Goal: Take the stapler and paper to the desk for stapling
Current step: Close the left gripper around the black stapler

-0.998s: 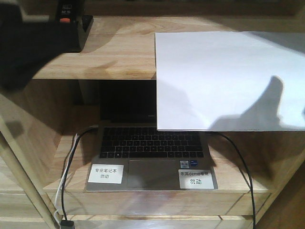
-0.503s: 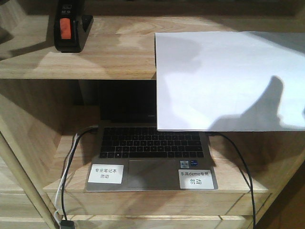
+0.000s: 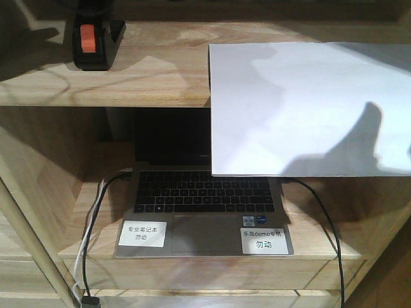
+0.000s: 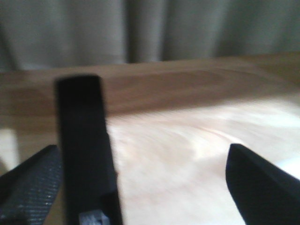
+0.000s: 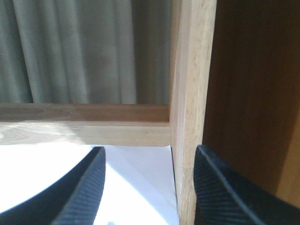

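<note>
Grab step. Left tool point(image 4: 140, 157) spread around stapler point(image 4: 84, 140); right tool point(image 5: 149, 157) spread above paper point(image 5: 136, 177). Next, likely: close left on stapler.

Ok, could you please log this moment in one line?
stapler: on shelf; paper: on shelf, overhanging laptop; left fingers: open near stapler; right fingers: open over paper

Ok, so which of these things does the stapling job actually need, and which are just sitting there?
For the job: stapler, paper.
Just lying about: laptop, white labels, cables.
</note>
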You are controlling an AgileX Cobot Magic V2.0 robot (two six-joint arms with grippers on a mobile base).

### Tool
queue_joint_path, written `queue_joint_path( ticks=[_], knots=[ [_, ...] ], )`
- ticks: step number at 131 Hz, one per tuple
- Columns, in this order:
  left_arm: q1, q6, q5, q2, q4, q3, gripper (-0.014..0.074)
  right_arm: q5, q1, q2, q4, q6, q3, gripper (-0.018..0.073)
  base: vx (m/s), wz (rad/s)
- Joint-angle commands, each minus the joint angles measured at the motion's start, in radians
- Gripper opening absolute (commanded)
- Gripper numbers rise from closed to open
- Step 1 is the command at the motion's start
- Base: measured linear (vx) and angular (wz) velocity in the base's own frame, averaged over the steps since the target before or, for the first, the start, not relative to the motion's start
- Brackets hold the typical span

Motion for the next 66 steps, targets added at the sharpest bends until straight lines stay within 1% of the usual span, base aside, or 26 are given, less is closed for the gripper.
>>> queue_joint_path(
  ticks=[1, 9, 16, 24, 35, 44, 55, 66],
  knots=[
    [-0.001, -0.011, -0.009, -0.002, 0.048, -0.070, 0.0660, -0.070, -0.005, 0.009, -0.001, 0.000, -0.028, 0.0396, 0.00, 0.00],
    [0.012, -0.022, -0.003, 0.017, 0.045, -0.081, 0.0660, -0.070, -0.005, 0.009, -0.001, 0.000, -0.028, 0.0396, 0.00, 0.00],
    [0.025, -0.062, 0.002, 0.031, 0.044, -0.081, 0.0660, -0.070, -0.005, 0.009, -0.001, 0.000, -0.028, 0.0396, 0.00, 0.00],
    [0.041, -0.080, 0.015, 0.043, 0.042, -0.081, 0.0660, -0.070, -0.005, 0.009, -0.001, 0.000, -0.028, 0.0396, 0.00, 0.00],
    [0.056, -0.080, 0.027, 0.056, 0.041, -0.081, 0.0660, -0.070, -0.005, 0.009, -0.001, 0.000, -0.028, 0.0396, 0.00, 0.00],
    [0.069, -0.077, 0.027, 0.068, 0.022, -0.081, 0.0659, -0.070, -0.005, 0.009, -0.001, 0.000, -0.028, 0.0396, 0.00, 0.00],
    [0.069, -0.077, 0.026, 0.078, 0.014, -0.081, 0.0654, -0.070, -0.005, 0.009, -0.001, 0.000, -0.028, 0.0396, 0.00, 0.00],
    [0.069, -0.059, 0.026, 0.086, 0.010, -0.081, 0.0638, -0.070, -0.005, 0.009, -0.001, 0.000, -0.028, 0.0396, 0.00, 0.00]
  ],
)
